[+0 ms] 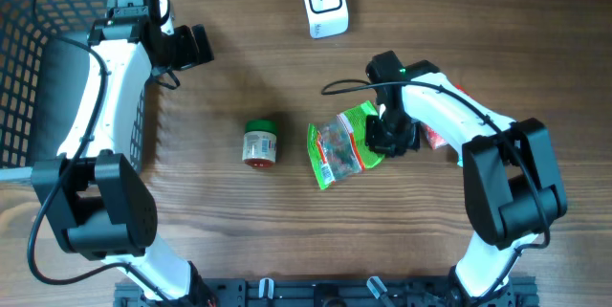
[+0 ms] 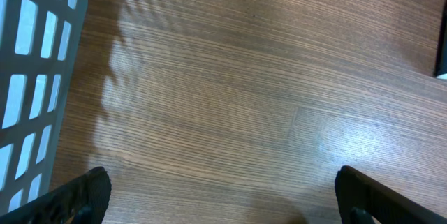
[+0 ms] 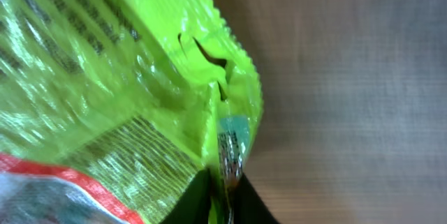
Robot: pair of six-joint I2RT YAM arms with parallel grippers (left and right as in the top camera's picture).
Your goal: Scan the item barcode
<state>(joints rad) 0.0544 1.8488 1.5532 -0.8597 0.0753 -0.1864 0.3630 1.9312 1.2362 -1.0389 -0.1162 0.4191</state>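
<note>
Green packet point(image 3: 140, 77): crimped edge pinched between right fingers point(image 3: 187, 208), drawn narrow on it. It lies flat mid-desk point(image 1: 287, 230), body extending leftward from that grip. Left fingers point(image 2: 91, 190) wide, empty, well apart. Scanner point(image 1: 324, 3) beyond, far edge; right arm nearer.

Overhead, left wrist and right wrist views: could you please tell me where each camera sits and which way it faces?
Overhead: fixed above the table, looking straight down; both arms, the green packet, jar and white scanner show.
Left wrist: on the left arm, looking down at bare wood beside the basket; the fingers of the open left tool frame the bottom.
Right wrist: on the right arm, close on the packet; the right tool pinches its edge.
Shared: overhead and right wrist both show the packet.
</note>
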